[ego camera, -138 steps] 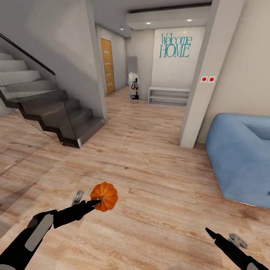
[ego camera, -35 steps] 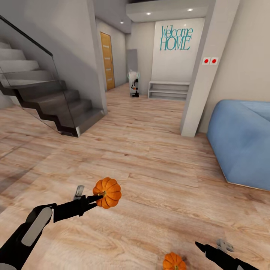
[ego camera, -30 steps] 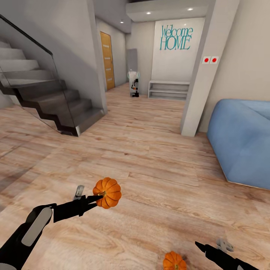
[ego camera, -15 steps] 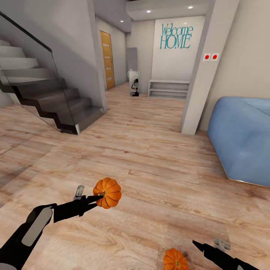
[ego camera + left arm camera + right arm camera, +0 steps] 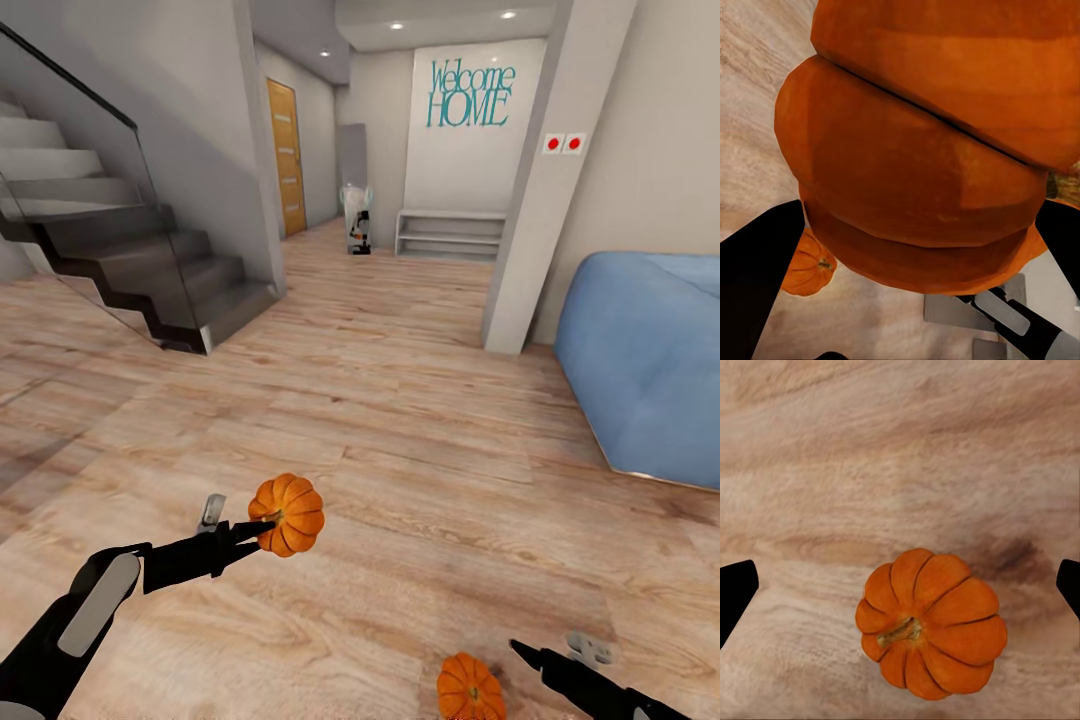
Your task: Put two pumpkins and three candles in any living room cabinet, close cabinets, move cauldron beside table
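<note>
Light wood plank floor (image 5: 400,420) throughout. Dark staircase (image 5: 130,270) with glass balustrade on the left. Blue sofa (image 5: 650,360) at right, beside a white pillar (image 5: 545,190) carrying two red switches (image 5: 562,144). Down the hall: wooden door (image 5: 285,160), low white shelf unit (image 5: 450,232), teal "Welcome HOME" lettering (image 5: 470,95) on the wall above it.

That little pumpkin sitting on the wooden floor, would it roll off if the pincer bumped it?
Probably a little. The pumpkin on the floor is round and ribbed, stem up, on smooth floorboards, so a sideways nudge could make it slide or wobble. It looks rigid, like the held pumpkin, which keeps its shape in the left pincer.
</note>
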